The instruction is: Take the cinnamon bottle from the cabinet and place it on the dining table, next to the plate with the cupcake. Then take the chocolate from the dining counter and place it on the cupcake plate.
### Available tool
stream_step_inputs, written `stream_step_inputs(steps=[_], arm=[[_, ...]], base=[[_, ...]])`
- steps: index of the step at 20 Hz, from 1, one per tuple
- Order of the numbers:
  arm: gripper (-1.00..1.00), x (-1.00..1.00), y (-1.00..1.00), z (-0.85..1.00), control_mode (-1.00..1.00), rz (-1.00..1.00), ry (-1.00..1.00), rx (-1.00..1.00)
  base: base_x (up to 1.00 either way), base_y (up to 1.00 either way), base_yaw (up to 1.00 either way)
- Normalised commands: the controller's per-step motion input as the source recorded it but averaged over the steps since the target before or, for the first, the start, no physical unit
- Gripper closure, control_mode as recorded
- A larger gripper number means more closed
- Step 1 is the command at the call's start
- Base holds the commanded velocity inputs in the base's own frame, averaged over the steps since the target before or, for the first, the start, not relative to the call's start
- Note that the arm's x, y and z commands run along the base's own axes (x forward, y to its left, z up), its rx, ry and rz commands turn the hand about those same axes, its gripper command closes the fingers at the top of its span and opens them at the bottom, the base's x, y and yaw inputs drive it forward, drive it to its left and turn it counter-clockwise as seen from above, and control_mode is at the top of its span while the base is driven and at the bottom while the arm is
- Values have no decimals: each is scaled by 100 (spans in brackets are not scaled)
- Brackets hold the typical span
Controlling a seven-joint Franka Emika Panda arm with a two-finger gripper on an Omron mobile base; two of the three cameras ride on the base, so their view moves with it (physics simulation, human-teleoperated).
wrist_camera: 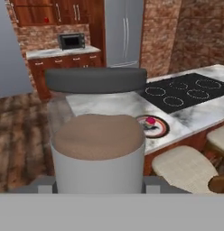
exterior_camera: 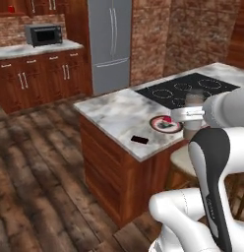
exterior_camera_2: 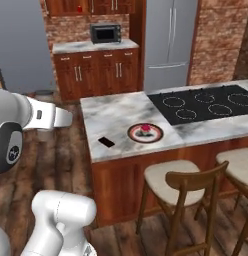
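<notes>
My gripper is shut on the cinnamon bottle, a clear jar of brown powder with a grey lid and a white label. It hangs upright in the air short of the marble island, left of the cupcake plate in the hand and right base views. Close to the hand camera, the cinnamon bottle stands large between the grey fingers, with the cupcake plate behind it. The plate has a dark rim and holds a red-topped cupcake. The chocolate, a small dark bar, lies on the counter left of the plate, also seen as the chocolate.
The marble island carries a black cooktop at its far right. Two wooden stools with cream seats stand along its near side. A steel fridge and a microwave on a counter line the back wall.
</notes>
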Motion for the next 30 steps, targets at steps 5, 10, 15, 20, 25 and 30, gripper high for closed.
stream_step_inputs(steps=[5,10,15,20,25,30], arm=[[100,0,0,0,100,0,0,0],[100,0,0,0,100,0,0,0],[100,0,0,0,100,0,0,0],[100,0,0,0,100,0,0,0],[100,0,0,0,100,0,0,0],[100,0,0,0,100,0,0,0]], base=[[16,-45,46],[42,-32,44],[29,-58,32],[49,-52,25],[56,-34,12],[55,-34,6]])
